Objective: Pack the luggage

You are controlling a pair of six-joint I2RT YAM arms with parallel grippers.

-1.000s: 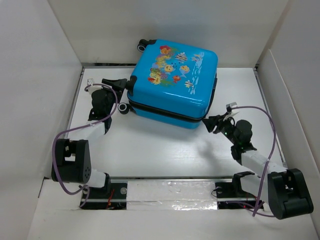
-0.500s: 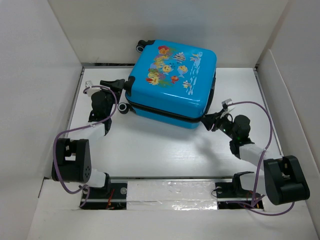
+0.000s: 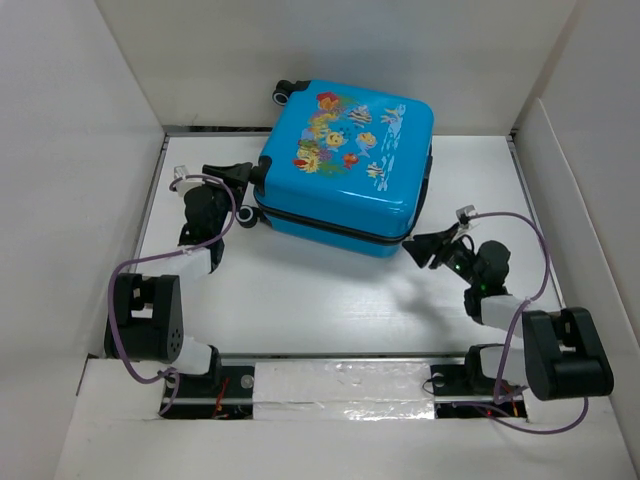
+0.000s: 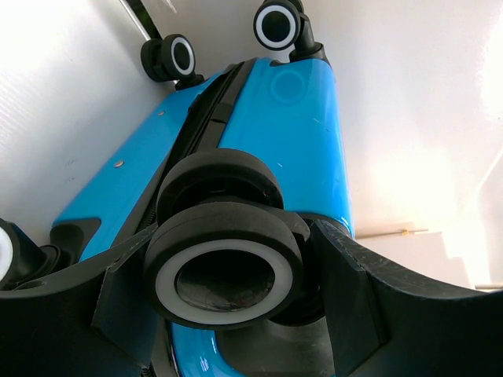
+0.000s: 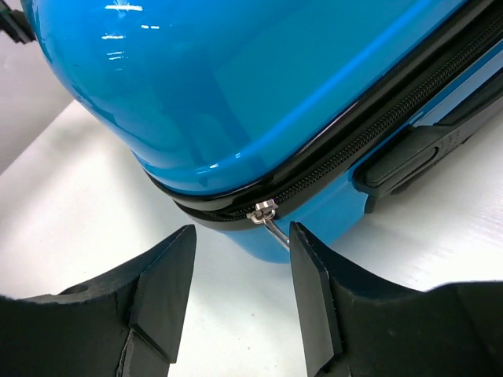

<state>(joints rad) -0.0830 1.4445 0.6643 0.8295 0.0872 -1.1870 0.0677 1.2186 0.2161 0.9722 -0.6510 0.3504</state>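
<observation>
Toward the far edge of the table (image 3: 300, 295), about midway between its left and right sides, the luggage (image 3: 345, 160) lies flat with its fish-and-coral print facing up and its shell closed, turned a little so that its near-right corner points at the right arm. One black-and-white wheel (image 3: 283, 92) sticks out at its far-left corner, close to the back wall. At the luggage's near-left corner the left gripper (image 3: 243, 172) is clenched around a caster wheel (image 4: 224, 271): in the left wrist view the wheel fills the gap between the two black fingers (image 4: 118, 302), which press in on it from either side, and the blue shell runs away behind it to two more wheels (image 4: 279, 23) at the other end. At the near-right corner the right gripper (image 3: 420, 246) hovers just off the shell with its jaws released and standing apart, holding nothing. From the right wrist view the black zipper track curves around this corner between the two blue halves, and the small silver zipper pull (image 5: 267, 216) hangs from it in the gap between the fingertips (image 5: 314, 290), its tab just beside the right-hand one; whether the two actually touch cannot be told. A black carry handle is fixed on the shell just beside the track.
</observation>
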